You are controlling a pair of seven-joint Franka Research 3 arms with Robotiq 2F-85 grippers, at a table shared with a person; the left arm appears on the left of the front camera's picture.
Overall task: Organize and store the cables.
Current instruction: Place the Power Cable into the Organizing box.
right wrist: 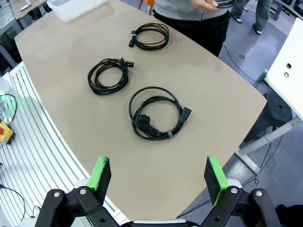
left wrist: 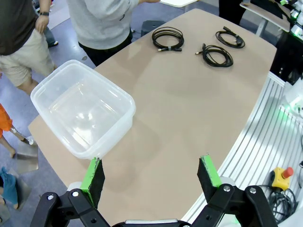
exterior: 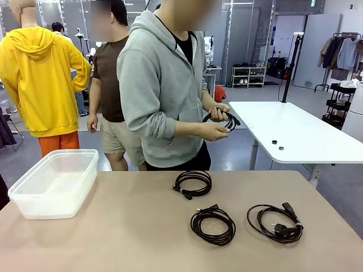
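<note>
Three coiled black cables lie on the tan table (exterior: pixel 113 238): one at the far middle (exterior: pixel 193 183), one at the centre (exterior: pixel 212 225), one with plugs at the right (exterior: pixel 275 222). The person in a grey hoodie holds another coiled cable (exterior: pixel 222 119) in both hands above the far edge. In the left wrist view my left gripper (left wrist: pixel 151 177) hangs open above the table's near left, close to the clear plastic bin (left wrist: pixel 83 109). In the right wrist view my right gripper (right wrist: pixel 158 175) hangs open above the near right, just short of the plugged cable (right wrist: pixel 156 119). Neither gripper holds anything.
The clear bin (exterior: pixel 55 182) stands at the table's far left corner. A white table (exterior: pixel 295 133) stands behind at the right. Other people stand beyond the far edge. A ribbed metal rail (left wrist: pixel 274 142) runs along the table's near side.
</note>
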